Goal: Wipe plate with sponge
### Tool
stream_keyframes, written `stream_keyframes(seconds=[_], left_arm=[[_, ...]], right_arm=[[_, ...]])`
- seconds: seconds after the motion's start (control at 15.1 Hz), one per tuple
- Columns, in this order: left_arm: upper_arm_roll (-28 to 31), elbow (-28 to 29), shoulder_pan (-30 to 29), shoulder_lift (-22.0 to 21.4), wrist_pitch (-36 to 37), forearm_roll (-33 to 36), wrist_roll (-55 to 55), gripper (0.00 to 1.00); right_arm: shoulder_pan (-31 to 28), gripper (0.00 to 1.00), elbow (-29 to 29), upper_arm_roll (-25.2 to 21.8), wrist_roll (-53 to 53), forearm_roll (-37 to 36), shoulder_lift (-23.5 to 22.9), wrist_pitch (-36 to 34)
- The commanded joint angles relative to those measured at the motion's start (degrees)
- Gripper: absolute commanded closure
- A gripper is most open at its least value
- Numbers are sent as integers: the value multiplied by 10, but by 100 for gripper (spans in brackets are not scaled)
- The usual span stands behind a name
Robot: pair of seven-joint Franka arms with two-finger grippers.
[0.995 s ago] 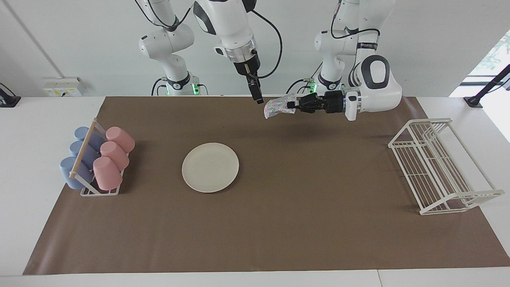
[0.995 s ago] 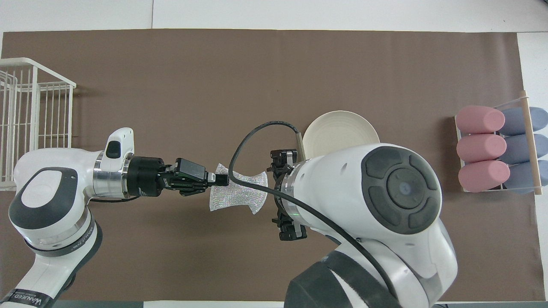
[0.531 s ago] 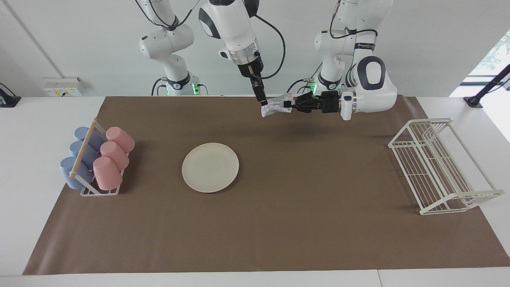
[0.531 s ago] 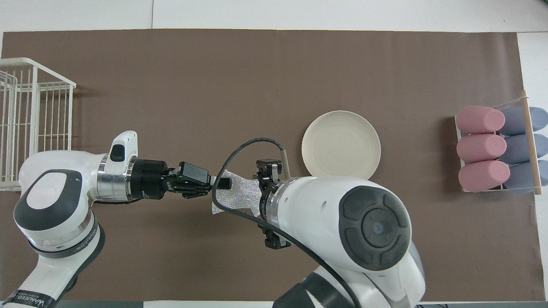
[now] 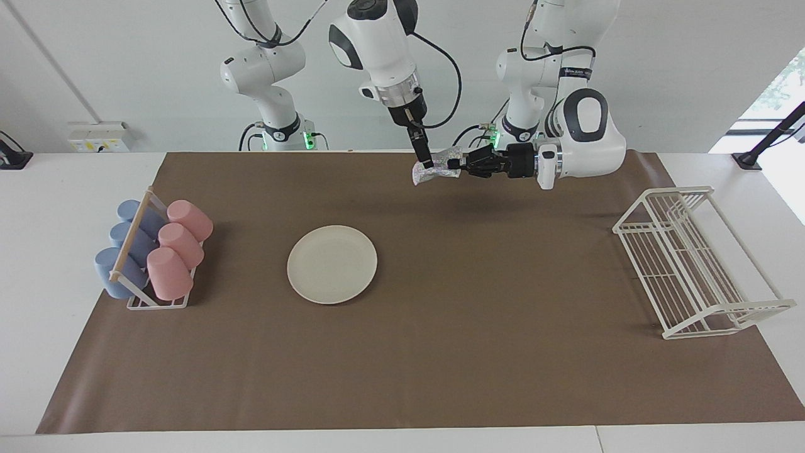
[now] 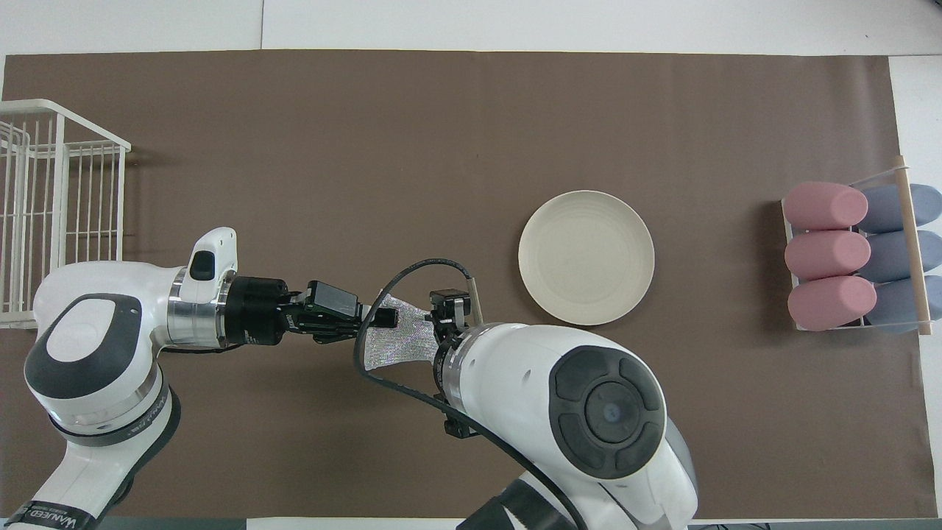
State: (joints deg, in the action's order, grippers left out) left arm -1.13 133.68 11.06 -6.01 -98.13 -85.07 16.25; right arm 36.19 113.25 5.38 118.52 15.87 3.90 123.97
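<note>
The cream plate (image 5: 332, 264) (image 6: 586, 258) lies flat on the brown mat, with nothing over it. The silvery mesh sponge (image 5: 433, 171) (image 6: 397, 344) hangs in the air over the mat's strip closest to the robots, toward the left arm's end from the plate. My left gripper (image 5: 463, 165) (image 6: 384, 317) lies level and is shut on one edge of the sponge. My right gripper (image 5: 426, 161) points down with its jaws open at the sponge's free end. Whether it touches the sponge I cannot tell. In the overhead view the right arm hides that end.
A rack (image 5: 154, 302) (image 6: 912, 243) of pink and blue cups lying on their sides stands at the right arm's end of the mat. A white wire dish rack (image 5: 692, 264) (image 6: 44, 213) stands at the left arm's end.
My right gripper has swung toward the left arm's end and come to the sponge's free end; its arm no longer covers the plate from above. The left gripper keeps hold of the sponge.
</note>
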Motion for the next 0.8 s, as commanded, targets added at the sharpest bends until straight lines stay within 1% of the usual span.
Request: stream_keyframes(seconds=[0.0, 0.33, 0.53, 0.6, 0.66, 0.73], left_arm=[[9, 21, 9, -21, 1, -13, 11, 100], [10, 21, 2, -22, 16, -12, 10, 100], [10, 22, 2, -22, 15, -12, 10, 100], [10, 23, 2, -22, 15, -12, 10, 100], [10, 23, 2, -22, 15, -12, 10, 100], [10, 23, 2, -22, 15, -12, 10, 100]], right_arm=[[-8, 0, 15, 2, -9, 11, 7, 30], [-6, 0, 16, 2, -9, 22, -1, 43], [-5, 0, 16, 2, -7, 34, -6, 68], [-5, 8, 15, 2, -7, 35, -6, 71], [-5, 37, 14, 2, -11, 34, -7, 72], [-4, 71, 14, 2, -22, 34, -7, 73]])
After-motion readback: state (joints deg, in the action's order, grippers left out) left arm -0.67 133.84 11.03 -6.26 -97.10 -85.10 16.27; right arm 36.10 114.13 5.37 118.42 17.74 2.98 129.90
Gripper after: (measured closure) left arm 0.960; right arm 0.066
